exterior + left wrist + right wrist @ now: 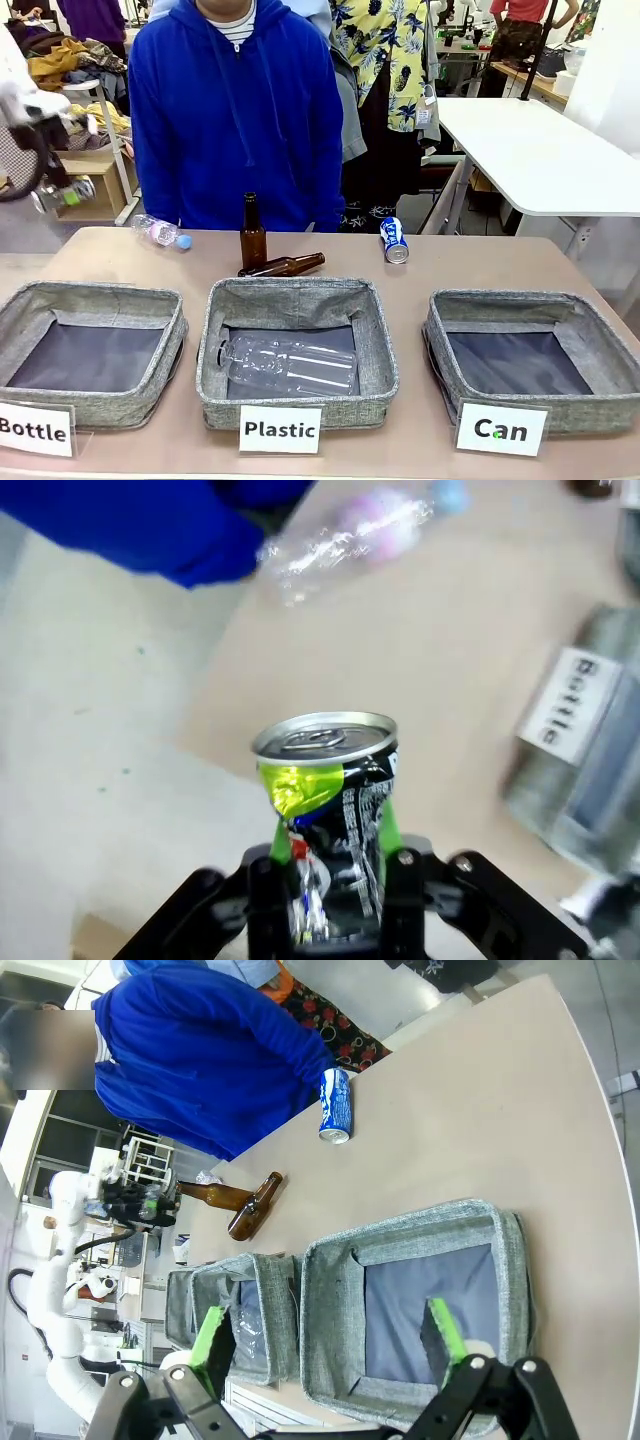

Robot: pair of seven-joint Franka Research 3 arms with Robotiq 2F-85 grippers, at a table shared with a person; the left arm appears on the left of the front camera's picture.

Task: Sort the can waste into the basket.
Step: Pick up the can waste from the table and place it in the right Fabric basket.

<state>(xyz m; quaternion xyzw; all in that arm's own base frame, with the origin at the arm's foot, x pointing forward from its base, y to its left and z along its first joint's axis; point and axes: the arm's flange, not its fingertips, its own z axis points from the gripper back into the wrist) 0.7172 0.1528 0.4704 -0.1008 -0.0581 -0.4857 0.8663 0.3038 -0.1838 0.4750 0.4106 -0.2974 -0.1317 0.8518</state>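
We see an upright brown bottle with a lying brown bottle just beside it — and a clear plastic bottle inside the Plastic bin, next to the Bottle bin.

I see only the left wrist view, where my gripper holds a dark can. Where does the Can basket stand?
Observer: The Can basket is the last of three in a row, at the robot's right end.
Operator: After this dark can, is another can left to sort?
Observer: Yes. A blue can lies on its side on the table, beyond the gap between the Plastic basket and the Can one.
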